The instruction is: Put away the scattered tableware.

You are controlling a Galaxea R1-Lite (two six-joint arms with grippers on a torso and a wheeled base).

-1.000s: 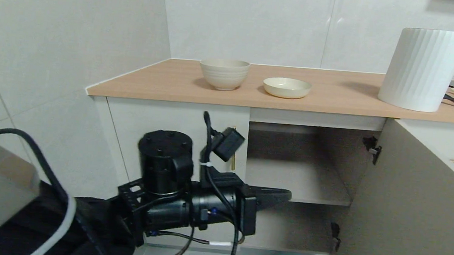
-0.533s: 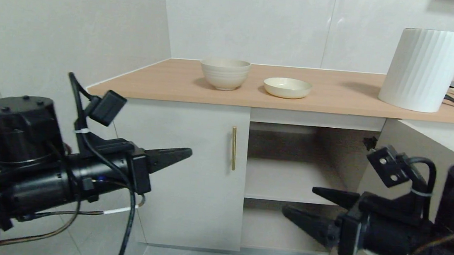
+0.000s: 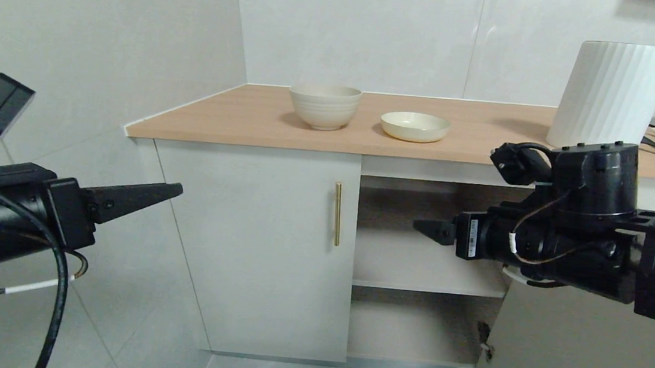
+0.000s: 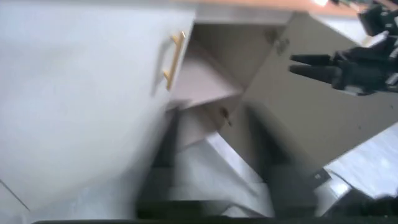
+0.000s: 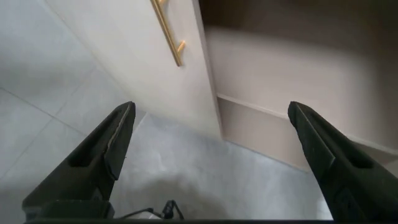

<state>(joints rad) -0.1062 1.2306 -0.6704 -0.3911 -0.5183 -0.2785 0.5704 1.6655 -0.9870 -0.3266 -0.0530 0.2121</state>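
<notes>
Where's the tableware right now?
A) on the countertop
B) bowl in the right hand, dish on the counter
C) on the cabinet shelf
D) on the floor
A: the bowl and the shallow dish both sit side by side on the countertop, and the right hand is open with nothing in it.

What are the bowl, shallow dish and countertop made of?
The bowl looks like cream glazed ceramic, with ribbed sides and a soft sheen. The shallow dish seems similar, smoother. The countertop is probably matte wood-look laminate: even tan, faint grain.
</notes>
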